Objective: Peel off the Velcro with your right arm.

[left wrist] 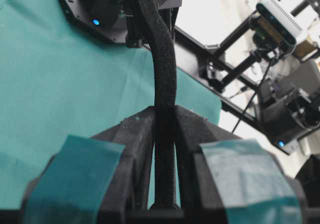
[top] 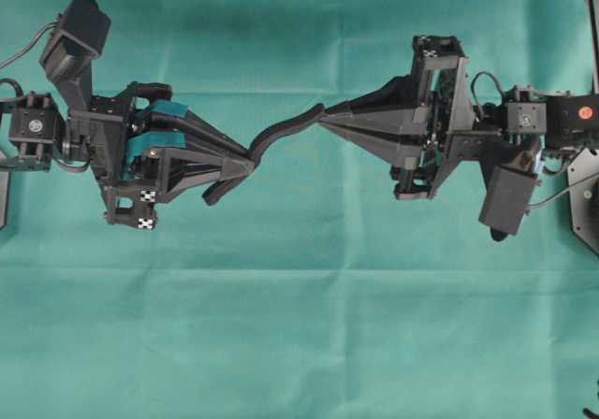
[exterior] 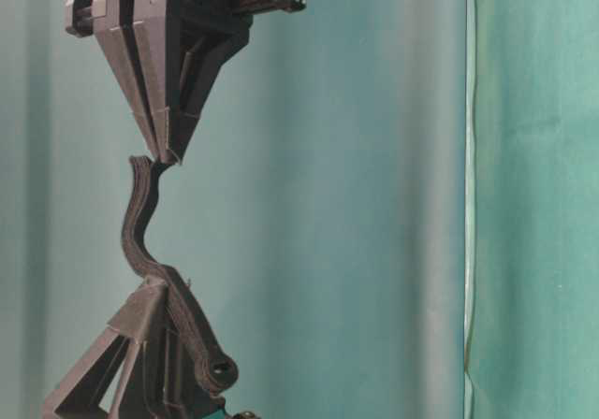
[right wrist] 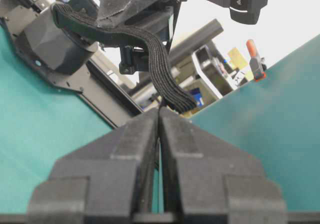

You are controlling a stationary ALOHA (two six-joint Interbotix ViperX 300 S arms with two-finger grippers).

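The Velcro (top: 281, 131) is a black strap hanging in an S-curve between the two arms, above the green cloth (top: 299, 325). My left gripper (top: 251, 162), the one with teal finger parts, is shut on the strap's lower part. In the left wrist view the Velcro (left wrist: 165, 74) runs up out of the closed left gripper (left wrist: 165, 115). Its rounded end (exterior: 223, 372) hangs loose beside the left fingers. The all-black right gripper (top: 323, 118) is shut, its pointed tips pinching the other end of the Velcro (right wrist: 150, 49). The right gripper (right wrist: 159, 110) shows no gap at its tips.
Green cloth covers the whole table. A seam or edge of the cloth (exterior: 468, 195) runs vertically in the table-level view. Beyond the table stand a camera rig (left wrist: 280, 19) and an orange clamp (right wrist: 255, 59).
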